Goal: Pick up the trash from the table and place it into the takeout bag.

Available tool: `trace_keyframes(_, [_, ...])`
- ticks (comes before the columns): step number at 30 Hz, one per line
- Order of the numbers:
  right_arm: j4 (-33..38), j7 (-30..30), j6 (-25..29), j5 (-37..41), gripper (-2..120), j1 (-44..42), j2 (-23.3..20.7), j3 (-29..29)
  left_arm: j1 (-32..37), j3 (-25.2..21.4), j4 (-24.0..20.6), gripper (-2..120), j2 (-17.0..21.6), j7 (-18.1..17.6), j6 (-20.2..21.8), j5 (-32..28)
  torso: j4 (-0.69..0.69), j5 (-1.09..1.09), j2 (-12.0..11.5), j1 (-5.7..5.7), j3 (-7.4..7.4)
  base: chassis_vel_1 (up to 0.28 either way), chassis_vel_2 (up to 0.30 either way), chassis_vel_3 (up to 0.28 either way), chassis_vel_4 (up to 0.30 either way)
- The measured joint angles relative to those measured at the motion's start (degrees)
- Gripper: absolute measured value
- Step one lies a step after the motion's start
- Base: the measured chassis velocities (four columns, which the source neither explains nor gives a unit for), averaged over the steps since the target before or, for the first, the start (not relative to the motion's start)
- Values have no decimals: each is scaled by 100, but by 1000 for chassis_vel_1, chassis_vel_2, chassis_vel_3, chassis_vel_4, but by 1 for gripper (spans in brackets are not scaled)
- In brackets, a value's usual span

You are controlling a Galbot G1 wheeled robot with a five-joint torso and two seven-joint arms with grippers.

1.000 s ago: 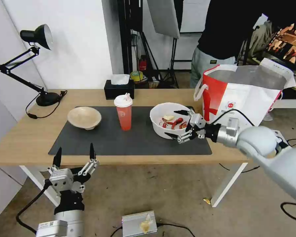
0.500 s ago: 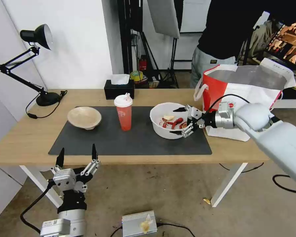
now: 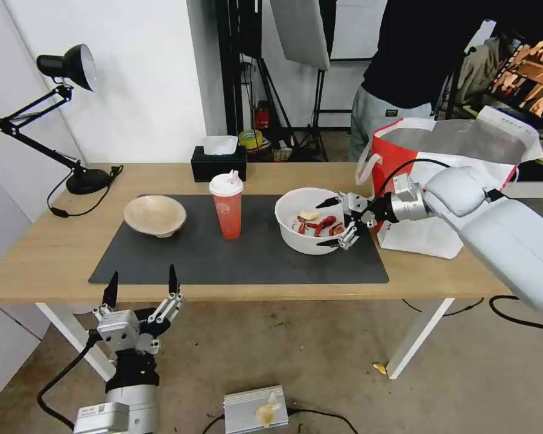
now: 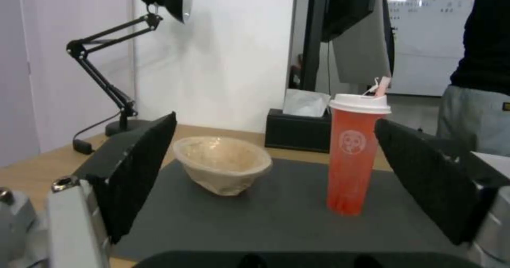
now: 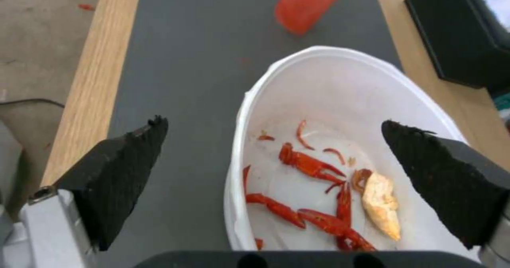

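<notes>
The white round bowl (image 3: 308, 232) with red crayfish scraps (image 5: 308, 164) sits on the right part of the dark grey mat (image 3: 223, 259). My right gripper (image 3: 330, 223) is open at the bowl's right rim. One finger (image 5: 452, 172) is over the inside and the other finger (image 5: 114, 168) over the mat, with nothing held. The red cup (image 3: 226, 208) with its white lid stands mid-mat and the beige bowl (image 3: 154, 214) sits to its left. The takeout bag (image 3: 446, 175) stands open at the table's (image 3: 54, 253) right end. My left gripper (image 3: 142, 283) hangs open below the front edge, facing the beige bowl (image 4: 223, 166) and the cup (image 4: 356, 156).
A black tissue box (image 3: 218, 161) stands at the back of the table behind the cup. A black desk lamp (image 3: 54, 108) occupies the back left corner. A person (image 3: 416, 60) stands behind the bag. A silver box (image 3: 254, 410) lies on the floor.
My right gripper has moved lower and sideways, still open at the bowl's right rim. My left gripper has barely moved.
</notes>
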Motion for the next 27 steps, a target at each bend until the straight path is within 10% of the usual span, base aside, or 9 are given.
trace_keyframes(27, [-296, -679, 22, -611, 100, -10, 308, -101, 95, 67, -4, 100, -141, -2, -132, 169, 0, 0, 1, 0, 0, 0, 0, 0, 0])
